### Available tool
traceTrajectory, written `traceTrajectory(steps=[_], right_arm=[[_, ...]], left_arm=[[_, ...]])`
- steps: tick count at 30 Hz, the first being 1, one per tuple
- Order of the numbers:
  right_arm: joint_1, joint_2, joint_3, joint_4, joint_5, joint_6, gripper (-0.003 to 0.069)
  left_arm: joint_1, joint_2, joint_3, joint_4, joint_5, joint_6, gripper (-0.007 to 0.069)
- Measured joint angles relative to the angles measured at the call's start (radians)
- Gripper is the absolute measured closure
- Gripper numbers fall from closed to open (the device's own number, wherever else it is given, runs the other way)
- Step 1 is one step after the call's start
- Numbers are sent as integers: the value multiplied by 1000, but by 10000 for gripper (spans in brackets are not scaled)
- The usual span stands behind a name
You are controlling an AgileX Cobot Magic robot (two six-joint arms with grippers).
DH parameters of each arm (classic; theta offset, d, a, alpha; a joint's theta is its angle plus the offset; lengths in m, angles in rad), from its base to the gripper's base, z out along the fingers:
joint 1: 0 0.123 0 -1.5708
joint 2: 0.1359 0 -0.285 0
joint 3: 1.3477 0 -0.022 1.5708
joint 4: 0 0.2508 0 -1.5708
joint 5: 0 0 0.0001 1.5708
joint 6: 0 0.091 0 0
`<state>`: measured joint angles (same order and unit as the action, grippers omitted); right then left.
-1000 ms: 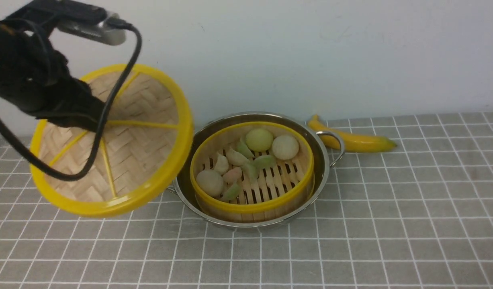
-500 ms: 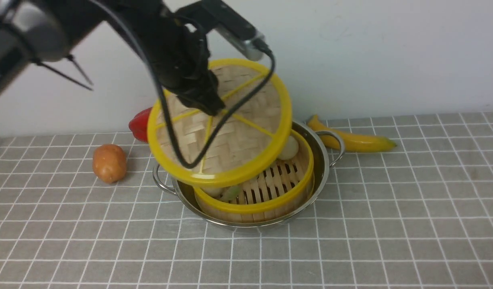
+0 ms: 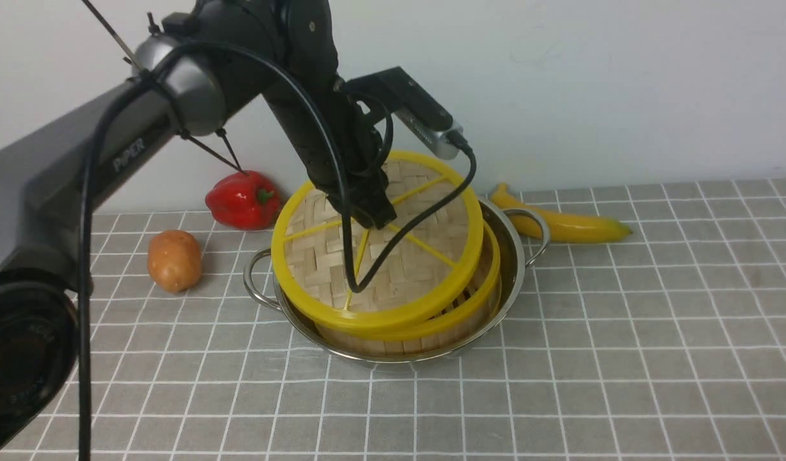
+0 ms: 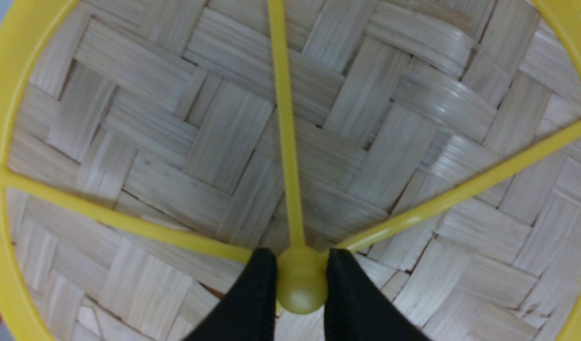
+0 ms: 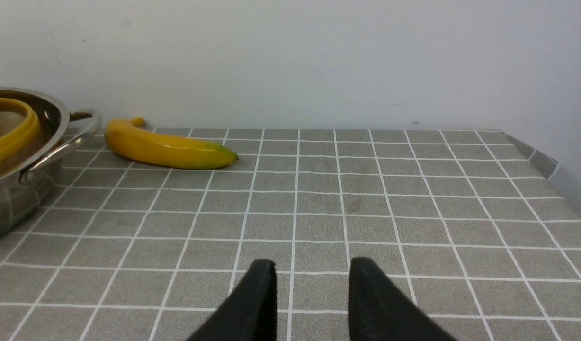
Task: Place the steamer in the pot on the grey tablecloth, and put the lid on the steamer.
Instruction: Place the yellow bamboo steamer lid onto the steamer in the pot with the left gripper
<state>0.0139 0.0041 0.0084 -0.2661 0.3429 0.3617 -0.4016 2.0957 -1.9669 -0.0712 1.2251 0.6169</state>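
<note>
The left tool (image 4: 301, 265) is clamped on the yellow hub (image 4: 300, 290) of the flat woven-bamboo yellow-rimmed lid (image 3: 316, 256), tilted over the round bamboo steamer (image 3: 489, 288) inside the shiny steel two-handled pot (image 3: 509, 250) on the grey gridded tablecloth (image 3: 623, 333), offset toward 9 o'clock; the right tool (image 5: 311, 279) hangs parted, empty.

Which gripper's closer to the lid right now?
Left. The left gripper is shut on the lid at its central hub; the right gripper sits open over the grey tablecloth, apart from it, past the pot.
</note>
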Motion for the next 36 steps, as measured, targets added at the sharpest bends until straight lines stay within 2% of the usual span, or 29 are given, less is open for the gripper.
traceTrajectory(steps=[9, 15, 36], right_arm=[[0, 0, 0, 0, 0, 0, 419], [0, 0, 0, 0, 0, 0, 419], [0, 0, 0, 0, 0, 0, 416]], left_arm=[[0, 4, 0, 0, -36, 53, 505], [0, 4, 0, -43, -53, 92, 505], [0, 26, -1, -64, -40, 91, 505]])
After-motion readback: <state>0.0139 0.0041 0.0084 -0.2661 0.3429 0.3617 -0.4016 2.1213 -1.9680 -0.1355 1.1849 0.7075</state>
